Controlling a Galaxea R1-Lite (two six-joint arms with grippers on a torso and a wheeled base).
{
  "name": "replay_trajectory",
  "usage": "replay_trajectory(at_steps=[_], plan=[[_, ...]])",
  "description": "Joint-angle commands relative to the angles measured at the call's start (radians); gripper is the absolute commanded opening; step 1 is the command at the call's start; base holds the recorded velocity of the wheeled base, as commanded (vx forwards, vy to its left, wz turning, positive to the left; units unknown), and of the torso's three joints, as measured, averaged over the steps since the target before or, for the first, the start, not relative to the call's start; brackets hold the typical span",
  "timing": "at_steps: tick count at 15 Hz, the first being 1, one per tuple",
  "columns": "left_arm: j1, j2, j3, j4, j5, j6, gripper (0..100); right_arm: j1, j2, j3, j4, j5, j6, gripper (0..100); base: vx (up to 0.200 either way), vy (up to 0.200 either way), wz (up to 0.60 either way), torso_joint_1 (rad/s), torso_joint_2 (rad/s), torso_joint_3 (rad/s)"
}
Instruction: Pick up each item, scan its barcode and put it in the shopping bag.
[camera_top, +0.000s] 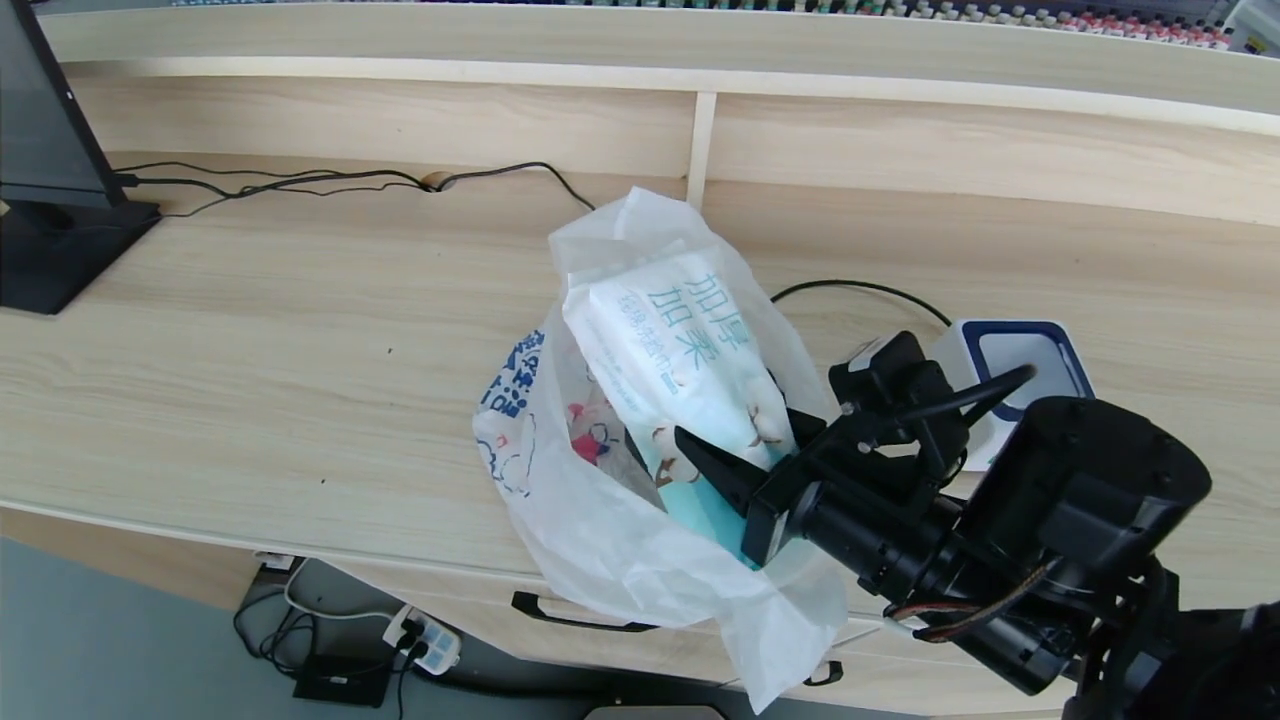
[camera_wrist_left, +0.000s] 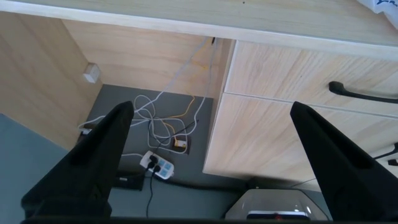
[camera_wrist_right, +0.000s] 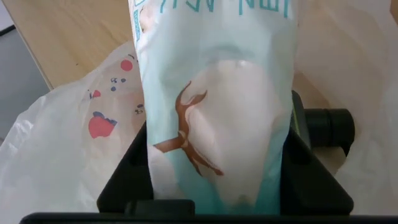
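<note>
1. the right pincer (camera_top: 745, 445) was opening at the lower end of the tissue pack (camera_top: 670, 350), its black fingers (camera_wrist_right: 127, 177) on both sides of the soft wrapper.
2. the pack stood tilted at the centre of the head view, its lower half inside the shopping bag (camera_top: 600, 545) and its upper half above the bag's mouth.
3. the bag lay on the worktop (camera_top: 300, 340), its lower part drooping over the front edge at lower centre of the frame. judged risk: weight released there could drag the bag off the worktop.
4. the bag film looked thin and slack around the fingers. judged risk: on withdrawal a finger could snag it and pull the bag, or lift the pack back out.
5. the pack looked tall for the bag. judged risk: let go while leaning, it could tip out over the rim.
6. the scanner (camera_top: 1030, 365) sat close beside the right arm, right of centre. judged risk: a wide swing could knock it.
7. the left pincer (camera_wrist_left: 211, 112) was spread wide and empty, out past the front edge of the worktop, so it was not placed to steady the bag.
</note>
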Motion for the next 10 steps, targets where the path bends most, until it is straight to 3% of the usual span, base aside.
replay_trajectory(at_steps=[1,10], plan=[[0.000,0.000,0.000,-0.001,0.000,0.000,100,0.003,-0.001,-0.005,0.000,-0.003,0.004,100,0.000,0.000,0.00,0.000,0.00,0.000],[0.000,0.000,0.000,-0.001,0.000,0.000,100,0.029,-0.054,-0.040,-0.050,-0.001,-0.008,100,0.000,0.000,0.00,0.000,0.00,0.000]])
